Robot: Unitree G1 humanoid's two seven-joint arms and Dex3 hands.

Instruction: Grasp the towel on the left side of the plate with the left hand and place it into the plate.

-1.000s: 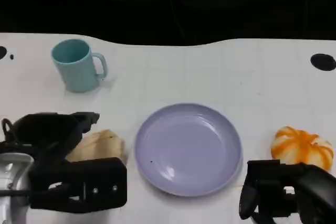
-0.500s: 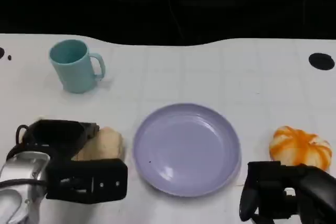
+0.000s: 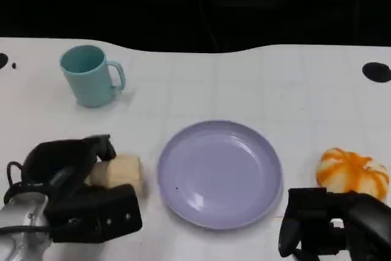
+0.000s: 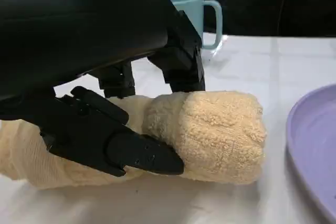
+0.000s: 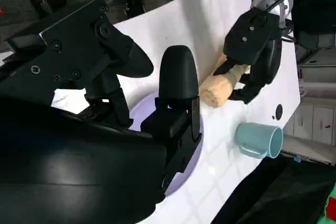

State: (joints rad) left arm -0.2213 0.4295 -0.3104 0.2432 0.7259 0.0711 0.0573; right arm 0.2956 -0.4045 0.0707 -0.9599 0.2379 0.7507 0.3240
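Head view, white desk [image 3: 256, 84], contents as follows.

Towel [image 3: 116, 172]: rolled, cream, terry. Lies on the desk toward the near left corner, just beside the plate's left rim, not on the plate. Left wrist view shows the roll [image 4: 210, 135] lying flat on the desk surface, its blunt end facing the plate.

Left robot hand [image 3: 70, 172]: black, over the towel's left part. Left wrist view shows fingers [image 4: 178, 59] coming down on the far side of the roll and the thumb [image 4: 121, 142] lying along its near side, both touching the cloth, so the roll is clasped between them. Right wrist view shows the same hand [image 5: 252, 51] wrapped over the towel [image 5: 218, 90] from above.

Plate [image 3: 220, 172]: lavender, round, shallow. Sits near the desk's front edge, about midway between left and right edges. Its rim [image 4: 310, 150] appears in the left wrist view, close to the towel's end but apart from it.

Right robot hand [image 3: 333, 224]: black, at the near right corner, to the right of the plate. Fingers [image 5: 178, 85] nearly closed with nothing between them.

Mug [image 3: 91, 76]: pale teal, upright, handle toward the right. Stands toward the far left corner, well apart from the towel.

Pumpkin [image 3: 352, 173]: orange and white, ribbed. Rests near the right edge, beyond the right robot hand, apart from the plate.
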